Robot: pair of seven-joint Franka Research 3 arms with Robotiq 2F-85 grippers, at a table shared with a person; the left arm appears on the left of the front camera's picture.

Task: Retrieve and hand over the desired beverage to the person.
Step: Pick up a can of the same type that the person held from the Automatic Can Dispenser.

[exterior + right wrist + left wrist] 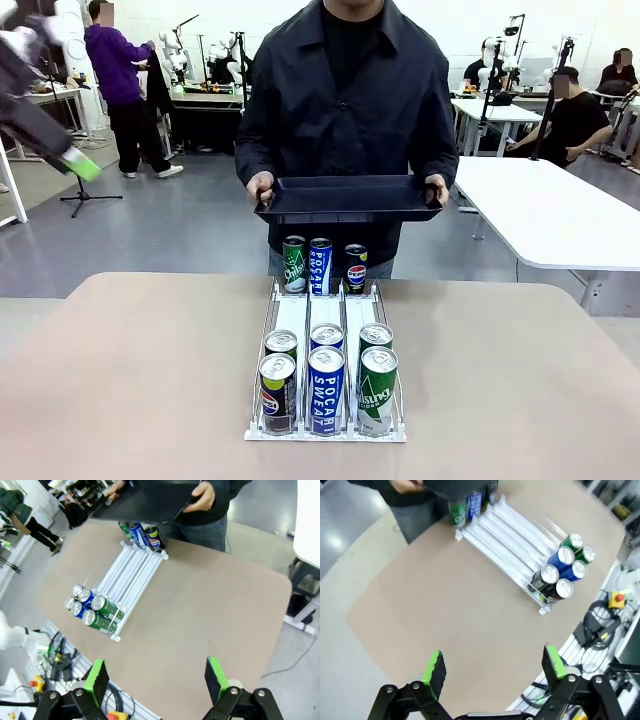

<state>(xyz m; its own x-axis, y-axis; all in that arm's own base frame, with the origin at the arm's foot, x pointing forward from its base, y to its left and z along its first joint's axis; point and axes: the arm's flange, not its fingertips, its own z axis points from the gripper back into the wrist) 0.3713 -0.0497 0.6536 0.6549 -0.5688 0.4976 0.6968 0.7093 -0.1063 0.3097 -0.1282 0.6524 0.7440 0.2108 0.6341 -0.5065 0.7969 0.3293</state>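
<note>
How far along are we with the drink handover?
Done: nothing yet; the tray held by the person looks empty. In hand: nothing; left gripper and right gripper hang open above the table. Left: pick a can from the rack, hand it over.

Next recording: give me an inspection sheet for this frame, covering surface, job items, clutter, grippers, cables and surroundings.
Surface: beige table, bare around the rack.
Job's things: white three-lane can rack at the middle; six cans in two rows at its near end, three cans upright at its far end. The person at the far side holds a black tray in both hands above them.
Clutter: nothing seen.
Grippers: left gripper open, raised, holding nothing; right gripper open, above the table, holding nothing.
Cables: black cables and an emergency-stop box beyond the table's near edge.
Surroundings: white table and other workstations behind.
</note>
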